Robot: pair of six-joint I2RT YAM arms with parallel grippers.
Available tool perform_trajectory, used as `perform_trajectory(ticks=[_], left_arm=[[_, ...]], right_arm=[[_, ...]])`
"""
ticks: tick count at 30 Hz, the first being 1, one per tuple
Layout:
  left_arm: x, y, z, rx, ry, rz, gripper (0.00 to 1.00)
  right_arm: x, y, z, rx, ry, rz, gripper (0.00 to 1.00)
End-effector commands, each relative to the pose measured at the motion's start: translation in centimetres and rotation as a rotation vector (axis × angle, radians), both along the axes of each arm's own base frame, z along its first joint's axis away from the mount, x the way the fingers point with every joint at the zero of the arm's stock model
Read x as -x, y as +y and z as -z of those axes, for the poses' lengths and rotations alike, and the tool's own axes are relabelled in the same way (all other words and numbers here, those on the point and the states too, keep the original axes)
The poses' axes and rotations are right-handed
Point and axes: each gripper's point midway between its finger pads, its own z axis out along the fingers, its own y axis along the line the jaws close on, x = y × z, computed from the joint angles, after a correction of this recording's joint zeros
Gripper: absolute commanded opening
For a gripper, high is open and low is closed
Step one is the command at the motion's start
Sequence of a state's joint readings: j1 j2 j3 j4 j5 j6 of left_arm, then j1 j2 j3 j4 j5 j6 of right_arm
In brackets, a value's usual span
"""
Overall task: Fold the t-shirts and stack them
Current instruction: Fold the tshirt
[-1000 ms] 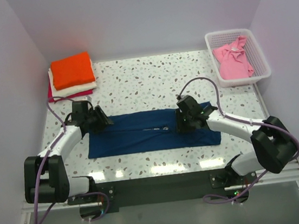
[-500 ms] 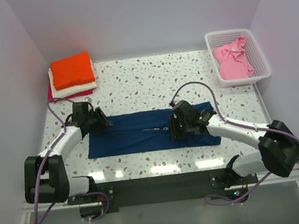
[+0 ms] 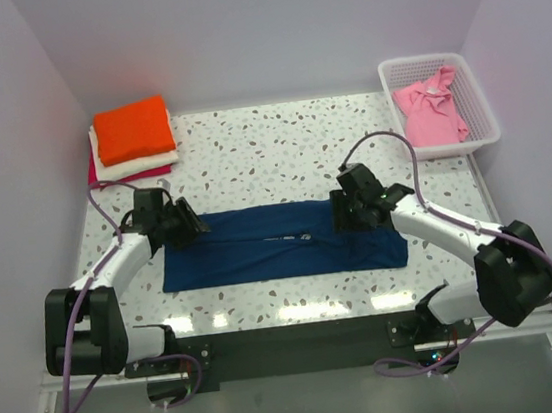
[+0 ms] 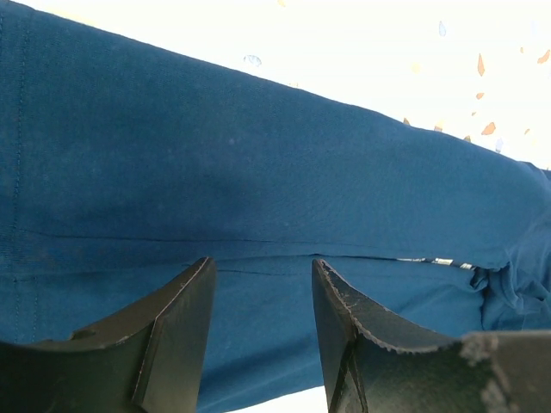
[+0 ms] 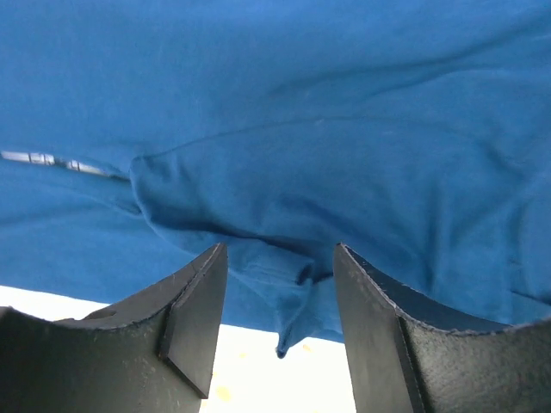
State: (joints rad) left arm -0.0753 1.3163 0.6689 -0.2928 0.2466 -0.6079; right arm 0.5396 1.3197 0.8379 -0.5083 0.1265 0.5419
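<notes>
Both the left hand and right hand are hovering spread, gripping nothing, over opposite ends of the navy blue soft cloth t-shirt lying on the speckled tabletop. Light, limp fabric, prob. sagging when lifted; pinching doubled edges nr corners is looking safest.

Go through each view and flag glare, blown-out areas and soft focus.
Top external: sharp overall, with white glare patches along the near edge of the speckled table. Left wrist: the table beyond the navy blue cloth t-shirt is blown out to white, though the shirt's seam stays legible. Right wrist: the shirt reads a brighter blue, and the table strip below it is washed out.
</notes>
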Motion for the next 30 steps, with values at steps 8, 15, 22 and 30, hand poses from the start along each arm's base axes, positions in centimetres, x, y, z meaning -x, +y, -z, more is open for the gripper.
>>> perform_trajectory(ticks=[8,15,22,30], left_arm=[[-0.3,-0.5,-0.9,0.008,-0.056,0.037,0.53],[-0.3,-0.6,-0.9,0.012,-0.059,0.036,0.53],[-0.2,-0.6,-0.8,0.013,-0.056,0.037,0.53],[0.1,-0.7,-0.8,0.022,-0.056,0.038,0.53]], right_arm=[[1.3,1.8,2.7,-0.065,0.066,-0.097,0.56],[1.8,2.2,3.1,-0.098,0.077,-0.100,0.36],[3.1,3.6,3.1,-0.181,0.102,-0.131,0.13],[5.1,7.1,1.4,-0.251,0.090,-0.190,0.10]])
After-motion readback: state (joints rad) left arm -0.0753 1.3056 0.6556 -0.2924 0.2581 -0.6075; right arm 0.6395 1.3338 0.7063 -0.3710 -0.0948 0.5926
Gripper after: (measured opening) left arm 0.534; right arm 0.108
